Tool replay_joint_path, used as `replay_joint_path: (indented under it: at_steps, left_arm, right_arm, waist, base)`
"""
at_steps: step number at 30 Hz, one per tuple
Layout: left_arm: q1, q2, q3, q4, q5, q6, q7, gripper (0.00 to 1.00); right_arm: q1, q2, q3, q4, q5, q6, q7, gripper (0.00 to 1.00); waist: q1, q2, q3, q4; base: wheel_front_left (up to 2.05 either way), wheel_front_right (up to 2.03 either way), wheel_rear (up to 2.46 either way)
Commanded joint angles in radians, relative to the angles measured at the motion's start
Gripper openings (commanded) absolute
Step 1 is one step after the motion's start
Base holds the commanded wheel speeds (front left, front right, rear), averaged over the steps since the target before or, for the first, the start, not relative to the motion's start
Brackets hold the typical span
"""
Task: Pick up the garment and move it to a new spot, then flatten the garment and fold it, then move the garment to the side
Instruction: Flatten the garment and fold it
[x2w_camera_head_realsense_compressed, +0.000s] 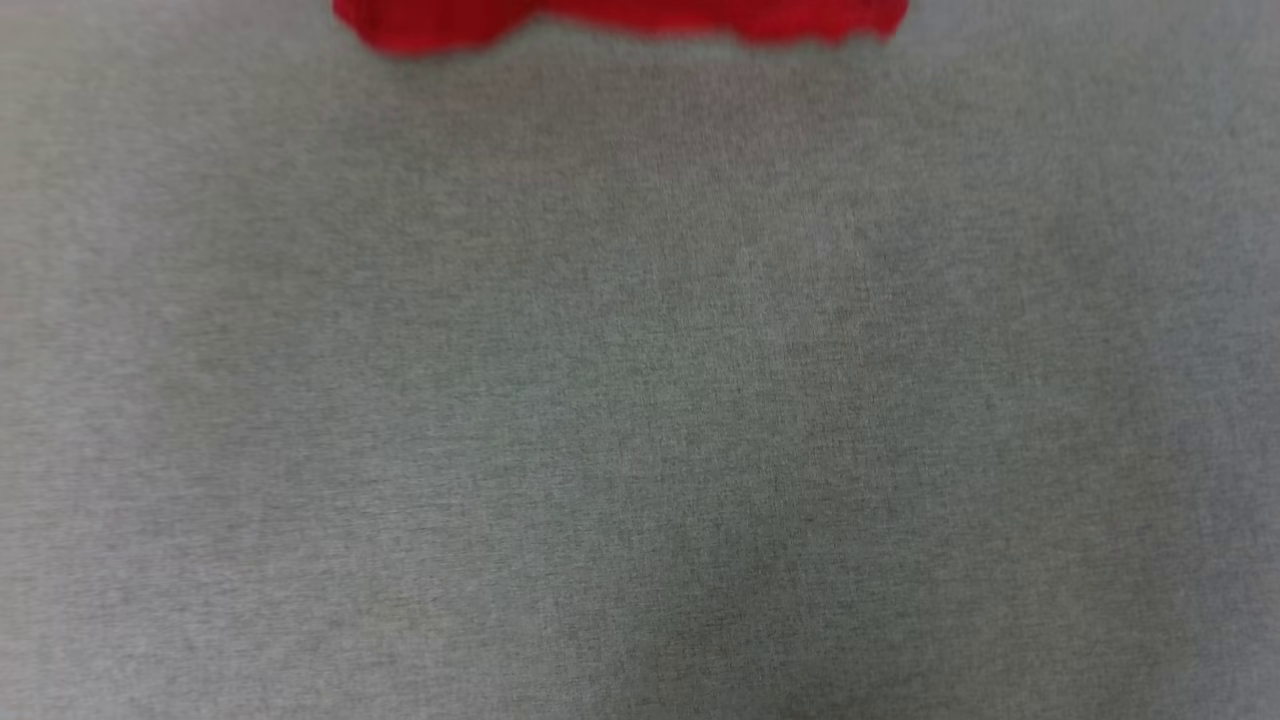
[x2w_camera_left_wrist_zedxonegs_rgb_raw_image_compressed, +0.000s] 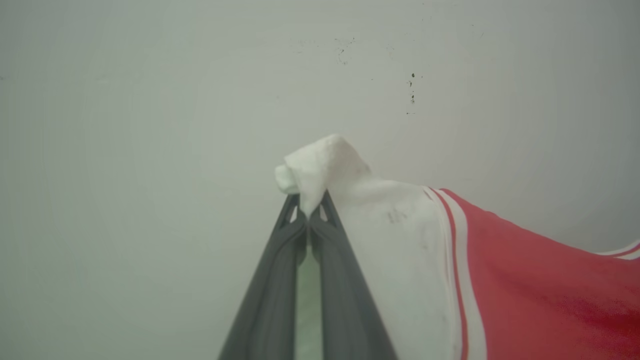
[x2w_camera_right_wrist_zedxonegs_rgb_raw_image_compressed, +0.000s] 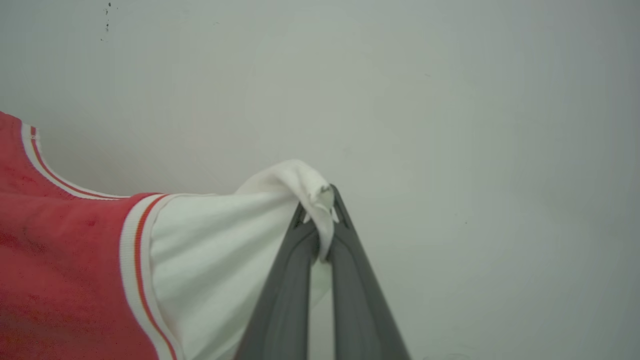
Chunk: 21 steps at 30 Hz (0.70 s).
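Observation:
The garment (x2w_camera_head_realsense_compressed: 620, 22) appears as a strip of red cloth at the top edge of the head view, above the grey cloth-covered surface. In the left wrist view my left gripper (x2w_camera_left_wrist_zedxonegs_rgb_raw_image_compressed: 309, 212) is shut on a pinch of a white sleeve of the garment (x2w_camera_left_wrist_zedxonegs_rgb_raw_image_compressed: 395, 235), and the red body with striped trim stretches off to the right. In the right wrist view my right gripper (x2w_camera_right_wrist_zedxonegs_rgb_raw_image_compressed: 320, 220) is shut on the other white sleeve of the garment (x2w_camera_right_wrist_zedxonegs_rgb_raw_image_compressed: 225, 245), its red body running off to the left. The garment hangs spread between the two grippers.
A grey fabric surface (x2w_camera_head_realsense_compressed: 640, 400) spreads across the head view below the red hem. Behind the garment in both wrist views stands a pale wall (x2w_camera_left_wrist_zedxonegs_rgb_raw_image_compressed: 150, 100) with a few small dark specks (x2w_camera_left_wrist_zedxonegs_rgb_raw_image_compressed: 412, 95).

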Motion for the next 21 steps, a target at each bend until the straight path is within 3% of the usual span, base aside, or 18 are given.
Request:
replay_joint_path:
  at_steps: [1, 11, 21]
  left_arm:
    - [-0.027, 0.004, 0.000, 0.006, 0.003, -0.007, -0.010, 0.00]
    - [-0.088, -0.002, 0.003, 0.059, -0.017, -0.041, -0.028, 0.00]
    - [-0.032, -0.050, 0.005, 0.169, -0.074, -0.102, -0.025, 0.00]
  right_arm:
    - [-0.029, 0.008, 0.002, 0.012, -0.003, -0.001, -0.021, 0.00]
    - [-0.131, 0.020, 0.050, 0.086, 0.002, -0.001, -0.076, 0.00]
    - [-0.092, 0.041, 0.110, 0.211, 0.054, -0.001, -0.097, 0.00]
  waist:
    - [-0.0002, 0.0000, 0.050, -0.016]
    - [-0.0002, 0.0000, 0.138, -0.016]
    - [-0.0002, 0.0000, 0.172, 0.005]
  base:
    - [0.00, 0.00, 0.00]
    - [0.00, 0.00, 0.00]
    - [0.00, 0.00, 0.00]
